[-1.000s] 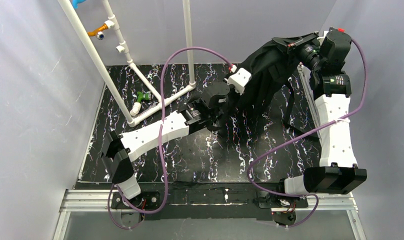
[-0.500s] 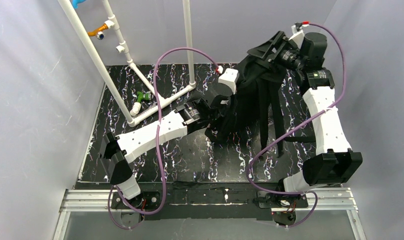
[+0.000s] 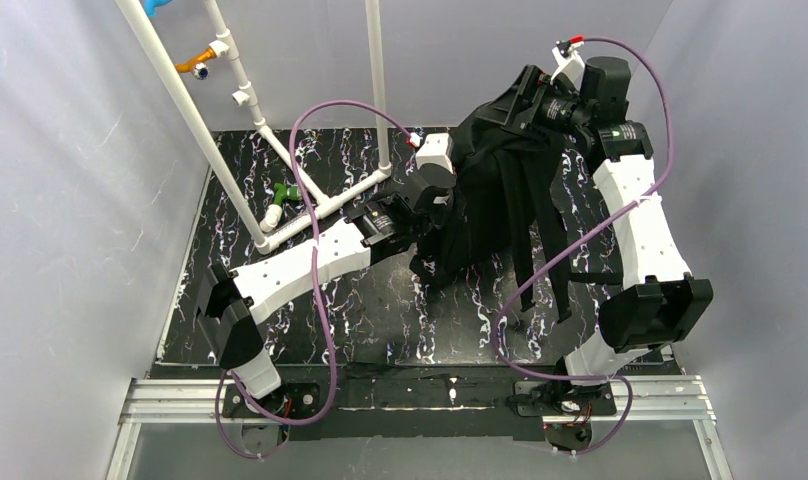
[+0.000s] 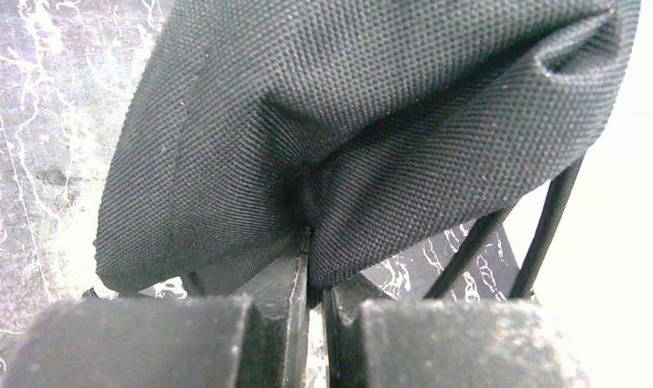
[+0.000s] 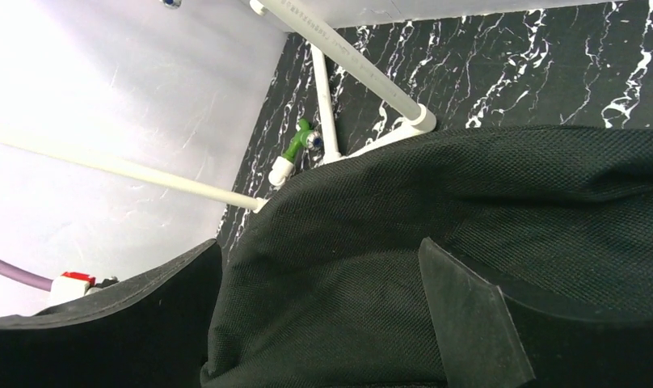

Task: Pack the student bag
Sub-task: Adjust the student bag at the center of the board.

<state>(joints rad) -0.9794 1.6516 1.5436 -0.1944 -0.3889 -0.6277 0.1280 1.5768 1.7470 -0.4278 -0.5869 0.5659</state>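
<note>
The student bag (image 3: 490,200) is a black fabric backpack, standing on the black marbled table at the back right, with its long straps (image 3: 535,240) hanging toward the front. My left gripper (image 3: 448,210) is shut on a fold of the bag's left side; in the left wrist view the jaws (image 4: 315,242) pinch the woven cloth (image 4: 347,105). My right gripper (image 3: 510,100) is at the bag's top, open. In the right wrist view its fingers (image 5: 319,246) stand wide apart with bag cloth (image 5: 469,186) lying between them, not clamped.
A white pipe frame (image 3: 240,150) stands at the back left, with a green fitting (image 3: 285,192) at its foot and an orange valve (image 3: 195,65) higher up. Grey walls close in both sides. Purple cables loop over both arms.
My right gripper has opened and swung left along with the bag's top. The left gripper, still shut on the cloth, has shifted left. The straps now hang longer toward the front.
</note>
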